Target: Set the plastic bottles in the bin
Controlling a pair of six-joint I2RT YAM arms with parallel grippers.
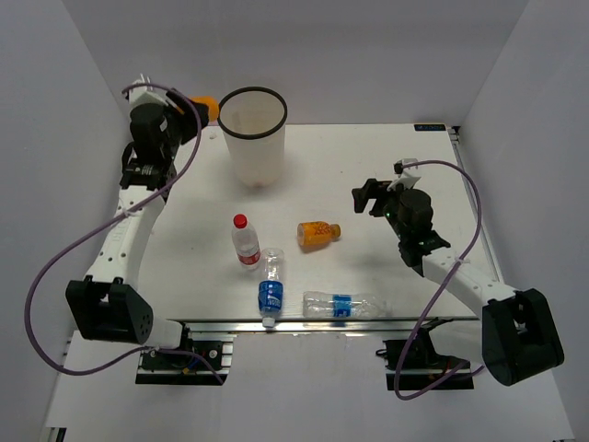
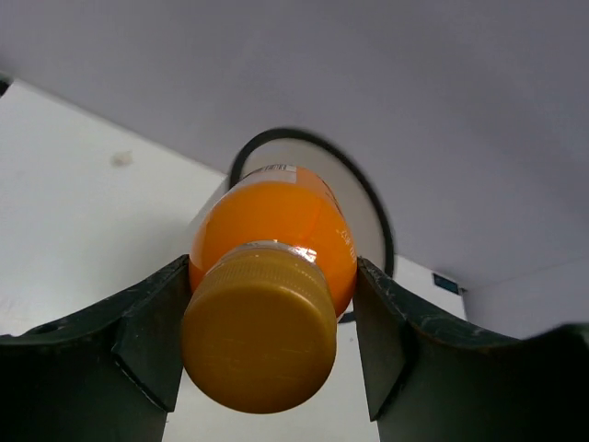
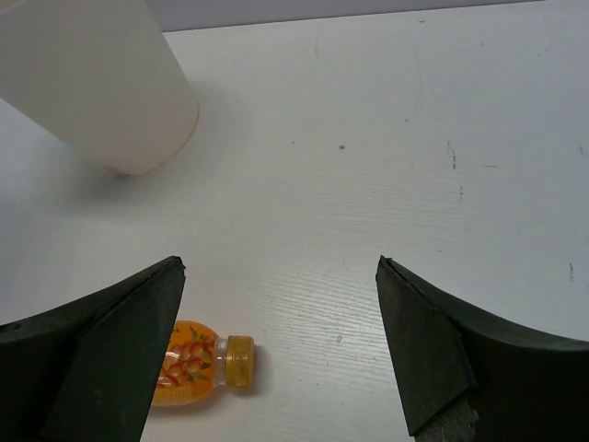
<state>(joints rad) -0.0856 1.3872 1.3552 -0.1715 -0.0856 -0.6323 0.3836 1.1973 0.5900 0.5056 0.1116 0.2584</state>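
Observation:
My left gripper (image 1: 195, 112) is shut on a short orange bottle (image 1: 208, 108) and holds it in the air just left of the white bin's black rim (image 1: 230, 99). In the left wrist view the bottle (image 2: 276, 230) sits cap-first between the fingers, with the bin (image 2: 368, 207) behind it. A second orange bottle (image 1: 318, 234) lies mid-table. A red-capped bottle (image 1: 246, 242) and two blue-labelled bottles (image 1: 271, 291) (image 1: 342, 304) lie near the front. My right gripper (image 1: 368, 195) is open and empty, above and right of the lying orange bottle (image 3: 189, 364).
A faint reddish shape shows through the bin's lower wall (image 1: 260, 181). The bin (image 3: 101, 83) stands at the back centre-left. White enclosure walls close the back and sides. The table's front edge has a metal rail (image 1: 304, 324).

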